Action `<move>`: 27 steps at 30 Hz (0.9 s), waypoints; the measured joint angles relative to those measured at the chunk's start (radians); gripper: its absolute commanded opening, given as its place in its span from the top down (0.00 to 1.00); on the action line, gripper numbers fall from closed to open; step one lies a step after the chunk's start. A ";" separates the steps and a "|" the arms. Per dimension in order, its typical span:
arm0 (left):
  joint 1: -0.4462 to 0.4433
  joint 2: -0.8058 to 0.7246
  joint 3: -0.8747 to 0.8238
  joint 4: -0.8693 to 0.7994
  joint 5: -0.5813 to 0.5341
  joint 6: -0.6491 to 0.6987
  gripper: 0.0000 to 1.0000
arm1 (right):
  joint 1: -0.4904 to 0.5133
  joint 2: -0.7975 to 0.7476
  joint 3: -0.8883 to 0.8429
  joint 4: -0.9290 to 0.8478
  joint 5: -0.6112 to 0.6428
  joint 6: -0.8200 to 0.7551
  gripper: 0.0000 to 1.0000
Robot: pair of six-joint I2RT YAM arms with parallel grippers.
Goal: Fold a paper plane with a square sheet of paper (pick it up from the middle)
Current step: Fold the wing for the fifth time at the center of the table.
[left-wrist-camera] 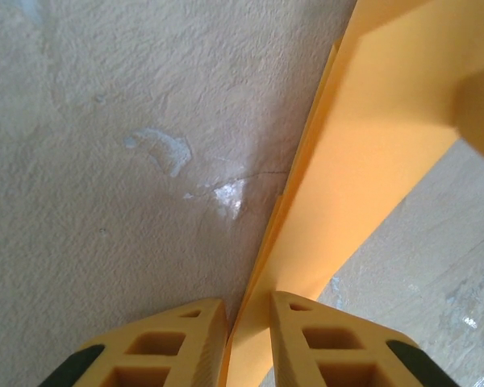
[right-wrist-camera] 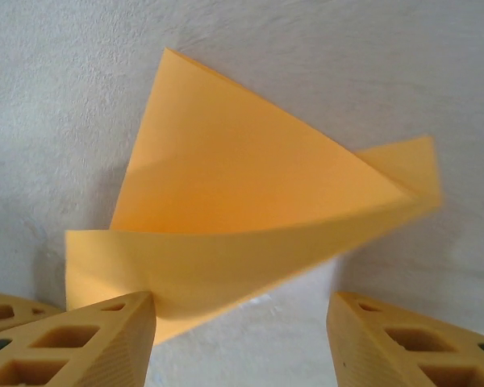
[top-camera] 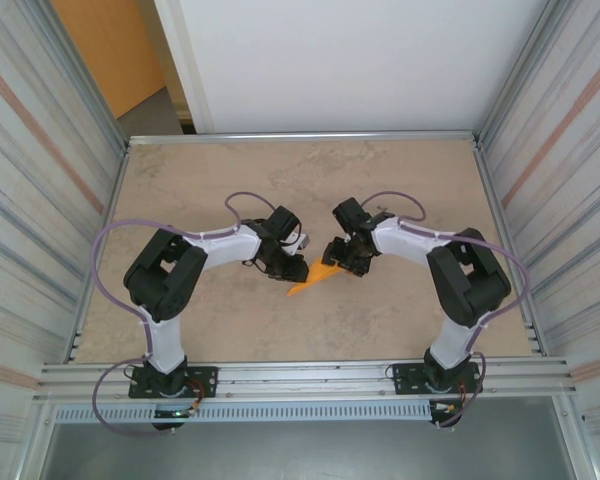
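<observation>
Plainly featherlight and floppy: thin bright-orange folded paper sheet point(right-wrist-camera: 250, 210), over the middle of the beige mottled table point(top-camera: 230, 180). Straddled at one folded edge by yellow-fingered left gripper point(left-wrist-camera: 248, 310); yellow-fingered right gripper point(right-wrist-camera: 242, 310) spread wide, gripping nothing. Best taken gently on stiffer creases; easily crumpled.

The thin bright-orange paper sheet point(top-camera: 313, 277) is folded into a pointed triangle. One flap curls over. It sits near the middle of the beige table point(top-camera: 230, 180), partly lifted.

Beige stone table point(top-camera: 300, 180), corrugated metal walls point(top-camera: 40, 180), white panel point(top-camera: 360, 60)
</observation>
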 measured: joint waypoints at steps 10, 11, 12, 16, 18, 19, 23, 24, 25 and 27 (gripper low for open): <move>0.000 0.003 0.005 -0.007 -0.003 0.001 0.76 | 0.024 -0.164 -0.068 0.105 -0.022 0.017 0.61; 0.000 0.003 0.005 -0.007 -0.003 0.001 0.76 | 0.037 -0.163 -0.068 0.120 -0.029 0.020 0.65; 0.000 0.003 0.005 -0.007 -0.003 0.001 0.76 | 0.048 -0.158 -0.068 0.136 -0.037 0.026 0.68; 0.000 0.004 0.005 -0.007 -0.003 0.001 0.76 | 0.069 -0.115 -0.067 0.189 -0.070 0.045 0.78; 0.000 0.004 0.005 -0.007 -0.003 0.001 0.76 | 0.068 -0.082 -0.062 0.211 -0.082 0.057 0.80; 0.000 0.004 0.005 -0.007 -0.003 0.001 0.76 | 0.068 -0.064 -0.058 0.224 -0.089 0.060 0.81; 0.000 0.004 0.005 -0.007 -0.003 0.001 0.76 | 0.068 -0.014 -0.039 0.247 -0.107 0.061 0.83; 0.000 0.004 0.005 -0.007 -0.003 0.001 0.76 | 0.068 -0.008 -0.036 0.251 -0.108 0.061 0.84; 0.000 0.004 0.005 -0.007 -0.003 0.001 0.76 | 0.068 -0.002 -0.034 0.255 -0.108 0.062 0.84; 0.000 0.004 0.005 -0.007 -0.003 0.001 0.76 | 0.068 0.004 -0.034 0.257 -0.107 0.064 0.84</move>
